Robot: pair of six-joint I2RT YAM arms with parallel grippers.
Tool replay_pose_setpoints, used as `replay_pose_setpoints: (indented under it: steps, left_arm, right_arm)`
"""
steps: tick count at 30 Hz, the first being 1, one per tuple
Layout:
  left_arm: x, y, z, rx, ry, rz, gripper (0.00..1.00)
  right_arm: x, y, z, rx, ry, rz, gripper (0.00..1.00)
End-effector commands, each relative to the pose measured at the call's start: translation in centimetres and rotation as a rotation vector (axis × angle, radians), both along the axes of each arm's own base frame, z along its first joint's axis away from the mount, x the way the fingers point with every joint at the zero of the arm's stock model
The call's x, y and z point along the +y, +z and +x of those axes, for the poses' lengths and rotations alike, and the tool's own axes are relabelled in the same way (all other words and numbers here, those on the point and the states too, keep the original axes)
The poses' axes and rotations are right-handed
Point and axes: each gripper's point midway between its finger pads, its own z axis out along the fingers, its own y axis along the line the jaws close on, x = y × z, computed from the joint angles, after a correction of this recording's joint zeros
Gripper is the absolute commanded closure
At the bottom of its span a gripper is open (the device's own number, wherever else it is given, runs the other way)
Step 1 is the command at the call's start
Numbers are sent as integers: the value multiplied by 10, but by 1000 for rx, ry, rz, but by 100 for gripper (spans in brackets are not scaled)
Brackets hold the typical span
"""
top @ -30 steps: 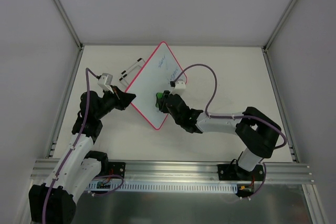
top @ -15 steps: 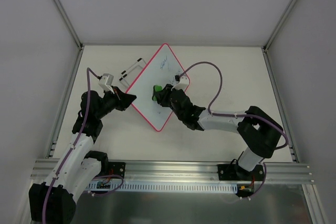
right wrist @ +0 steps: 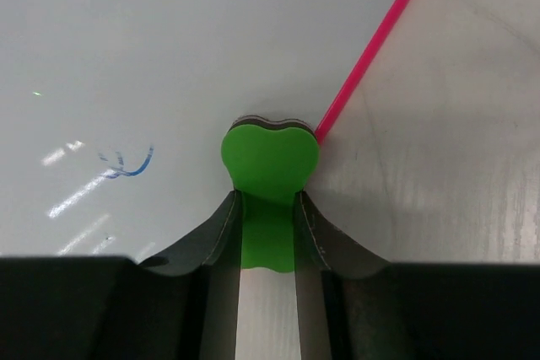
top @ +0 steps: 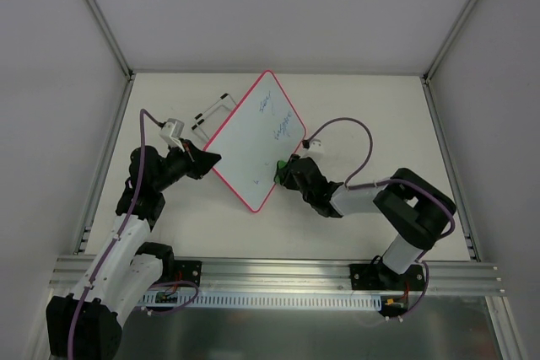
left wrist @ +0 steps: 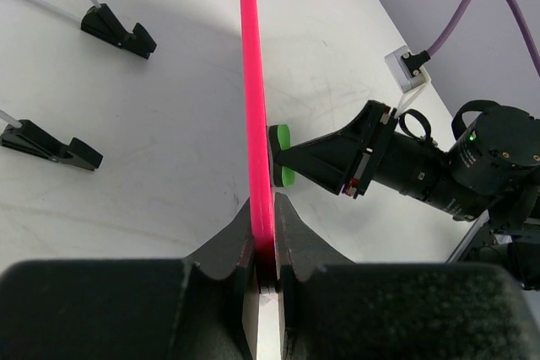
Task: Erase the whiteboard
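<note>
Whiteboard (top: 257, 137): white face with a thin pink-red frame, seen from above as a diamond lying between the two grippers. Left gripper (left wrist: 264, 208): fingers clamped on the board's frame edge, which runs straight ahead from the grip in the left wrist view. Right gripper (right wrist: 267, 197): fingers closed on the stem of a green eraser (right wrist: 270, 153). The eraser's rounded head is pressed to the board face just inside the frame, directly ahead of the fingertips. Blue scribbles (top: 284, 130): on the board face beyond the right gripper's tip. A fainter mark sits nearer the far corner. Wire stand (top: 211, 113): white with black feet, behind the board, ahead and left of the left gripper. Its two feet (left wrist: 118, 29) rest on the table (top: 363, 124).
</note>
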Motion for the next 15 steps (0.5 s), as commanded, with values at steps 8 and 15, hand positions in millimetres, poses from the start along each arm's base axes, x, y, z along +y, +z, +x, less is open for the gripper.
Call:
replay_pose_setpoints:
  steps: [8, 15]
  left_arm:
    - [-19, -32, -33, 79, -191, 53, 100]
    - [-20, -31, -35, 78, -197, 49, 100]
  right_arm:
    - [110, 125, -12, -236, 269, 232, 100]
    - [117, 127, -6, -229, 244, 285, 100]
